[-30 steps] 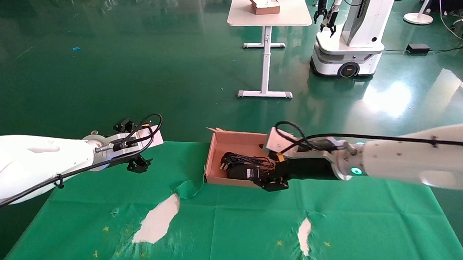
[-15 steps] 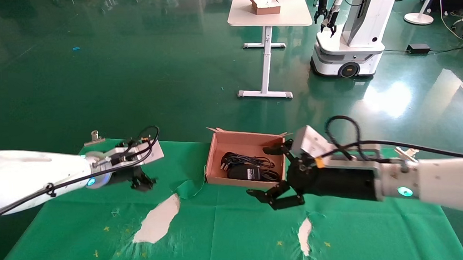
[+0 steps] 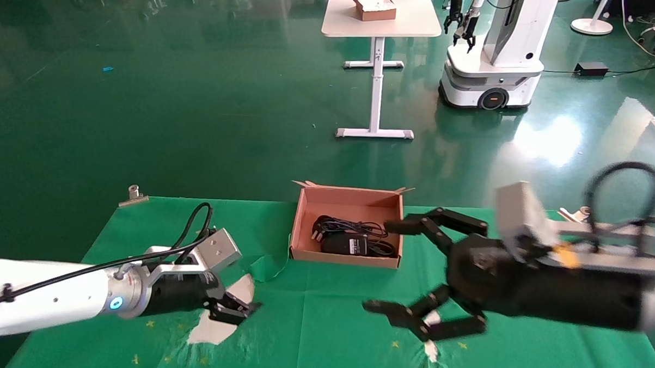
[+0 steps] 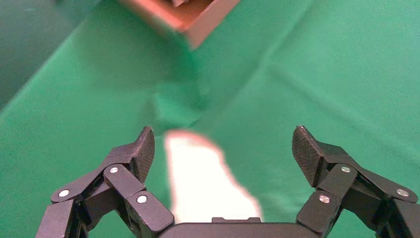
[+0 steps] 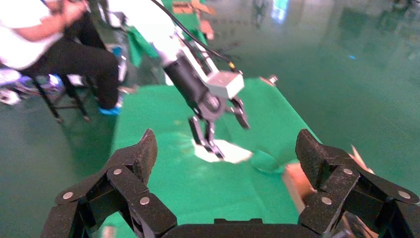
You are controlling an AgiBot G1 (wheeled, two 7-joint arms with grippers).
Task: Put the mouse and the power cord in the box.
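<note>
The brown cardboard box [image 3: 302, 228] stands at the back middle of the green cloth. Inside it lie the black mouse [image 3: 345, 244] and, just behind it, the coiled black power cord [image 3: 337, 225]. My right gripper [image 3: 384, 266] hangs wide open and empty above the cloth, just right of the box's front right corner. In the right wrist view its fingers [image 5: 141, 153] frame my left arm over the cloth and a blurred box edge [image 5: 297, 181]. My left gripper [image 3: 239, 309] is open and empty, low over a white tear left of the box. The left wrist view shows the box corner [image 4: 190, 15] far ahead.
The cloth has white torn patches [image 3: 220, 316] [image 3: 431, 333] and a raised fold [image 3: 267, 265] by the box's front left corner. Metal clamps [image 3: 133, 193] [image 3: 574, 214] sit at the back corners. Beyond stand a white table [image 3: 379, 19] and another robot [image 3: 492, 64]; a seated person [image 5: 44, 39] is off to the left.
My right gripper has drawn back out of the box toward the near right, opening wide and empty. My left arm has dropped and come forward over the white tear.
</note>
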